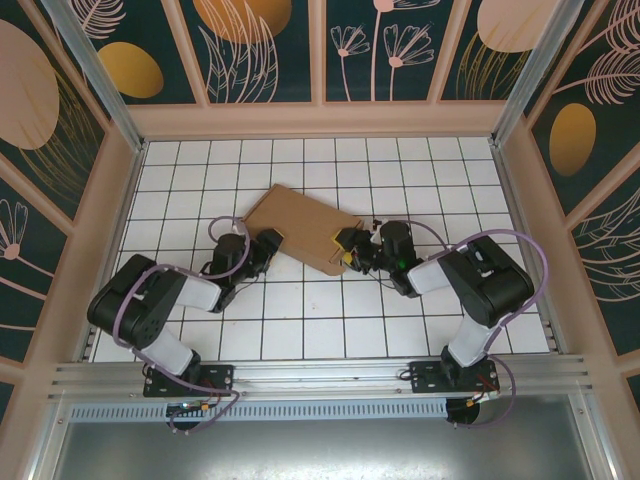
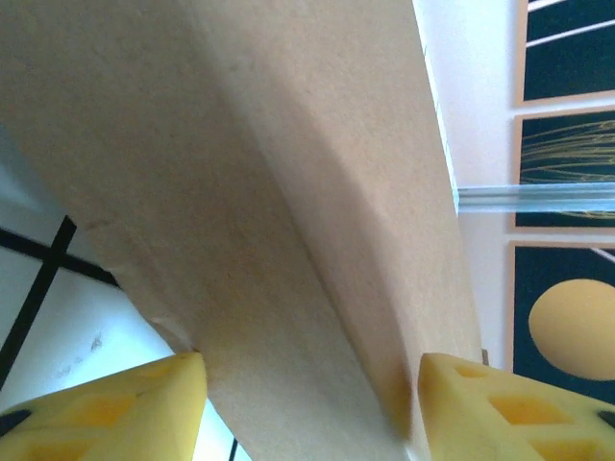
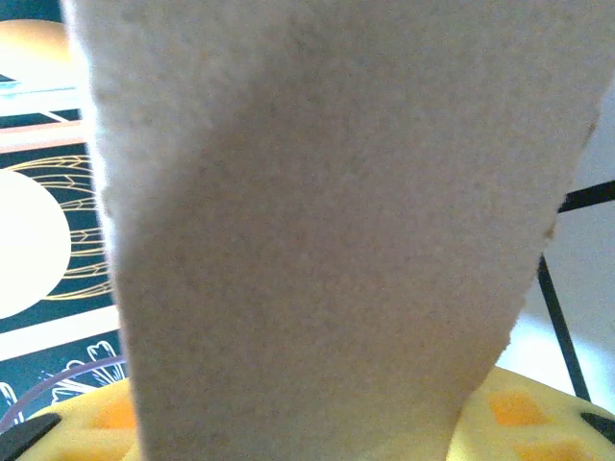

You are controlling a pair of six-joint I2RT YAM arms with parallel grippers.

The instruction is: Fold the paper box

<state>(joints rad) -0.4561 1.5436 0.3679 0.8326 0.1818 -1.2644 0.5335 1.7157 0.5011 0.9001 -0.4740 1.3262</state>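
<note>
Grippers first: we had the left gripper [image 1: 268, 240] part open at the near-left edge of the paper box [image 1: 300, 225], the right gripper [image 1: 347, 250] clamped on its near-right end. Box sat between them, midway up the tiled table [image 1: 330, 330], long axis running near-right to far-left, so both arms were about equally close.

I count one cardboard box [image 1: 300, 225], one desk [image 1: 430, 190], two robot arms [image 1: 150, 300] [image 1: 480, 285], and two hands: left hand [image 1: 268, 240], right hand [image 1: 346, 252].
</note>
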